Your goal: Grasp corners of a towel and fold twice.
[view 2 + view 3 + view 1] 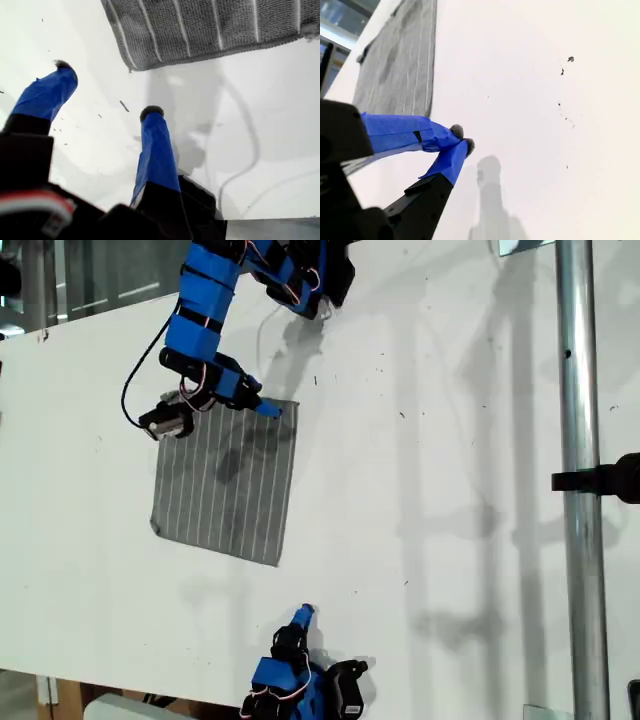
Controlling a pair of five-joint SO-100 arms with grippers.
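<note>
Two tools showed, neither grasping anything. The towel (228,478) lay flat and unfolded on the white table (440,490). My first tool (107,90) hung over bare table just beside a towel corner (135,66), its fingers spread apart. My second tool (462,139) stood well apart from the towel, fingertips pressed together and empty
</note>
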